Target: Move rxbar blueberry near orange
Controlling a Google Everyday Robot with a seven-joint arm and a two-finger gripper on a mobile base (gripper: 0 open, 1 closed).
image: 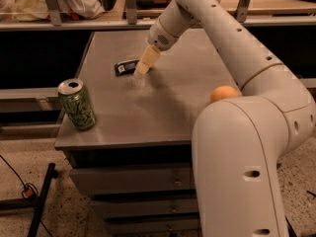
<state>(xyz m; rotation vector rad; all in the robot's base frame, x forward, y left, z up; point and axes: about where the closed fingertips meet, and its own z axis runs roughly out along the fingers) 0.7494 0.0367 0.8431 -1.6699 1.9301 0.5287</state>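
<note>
The rxbar blueberry is a small dark flat bar with a white patch, lying on the grey table top at the back left. My gripper hangs down from the white arm with its tip just at the bar's right end, low over the table. The orange sits at the table's right side, partly hidden behind my arm's large white link.
A green drink can stands upright near the table's front left corner. Drawers sit under the table front. A shelf rail with bags runs behind the table. A black cable and a stand leg lie on the floor at the left.
</note>
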